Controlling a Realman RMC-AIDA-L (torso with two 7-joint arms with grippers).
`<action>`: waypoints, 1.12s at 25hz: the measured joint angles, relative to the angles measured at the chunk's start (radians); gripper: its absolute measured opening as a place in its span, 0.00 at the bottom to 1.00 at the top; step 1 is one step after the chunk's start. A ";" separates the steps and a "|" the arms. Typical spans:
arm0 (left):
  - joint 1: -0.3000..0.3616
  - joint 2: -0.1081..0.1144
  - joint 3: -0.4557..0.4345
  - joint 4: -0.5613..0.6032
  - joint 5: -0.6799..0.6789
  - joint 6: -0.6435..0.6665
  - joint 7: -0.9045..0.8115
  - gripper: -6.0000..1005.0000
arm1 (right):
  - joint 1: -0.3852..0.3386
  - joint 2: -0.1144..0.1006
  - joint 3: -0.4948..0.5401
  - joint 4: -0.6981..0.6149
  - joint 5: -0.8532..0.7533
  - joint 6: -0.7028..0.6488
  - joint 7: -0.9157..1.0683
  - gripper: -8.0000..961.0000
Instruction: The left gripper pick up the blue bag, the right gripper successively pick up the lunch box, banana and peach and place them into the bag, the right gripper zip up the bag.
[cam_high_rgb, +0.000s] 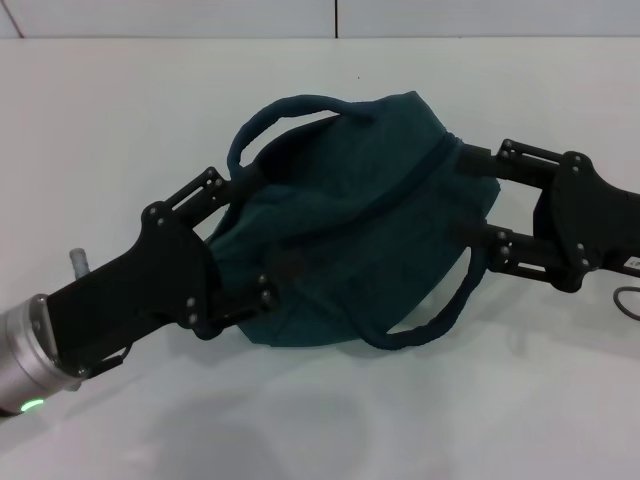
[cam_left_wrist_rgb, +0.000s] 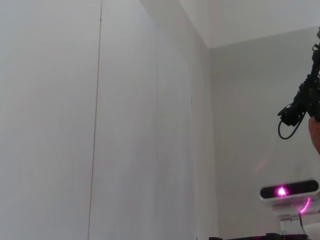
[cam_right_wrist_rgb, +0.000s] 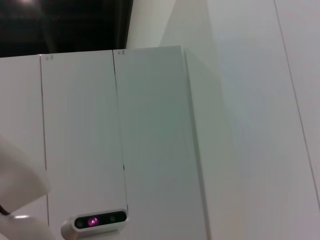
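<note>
I see the blue bag (cam_high_rgb: 350, 230) lying on the table beneath both arms: my left gripper (cam_high_rgb: 235, 240) is open above its near-left end, my right gripper (cam_high_rgb: 470, 200) is above its far-right end, zipper closest.

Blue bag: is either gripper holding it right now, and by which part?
The left gripper is open above the left end of the blue bag, the right gripper above its right end by the zipper line. Neither clamps the fabric.
</note>
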 joint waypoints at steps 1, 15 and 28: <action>-0.001 0.000 0.000 0.000 -0.001 0.000 0.000 0.83 | 0.001 0.001 0.002 0.001 0.000 0.001 -0.001 0.69; -0.002 0.003 0.000 0.000 0.036 0.023 0.001 0.83 | -0.002 -0.005 0.000 0.000 -0.041 -0.035 -0.019 0.69; -0.013 0.002 0.000 -0.044 0.107 0.040 0.013 0.83 | -0.002 -0.019 0.003 0.004 -0.076 -0.074 -0.016 0.69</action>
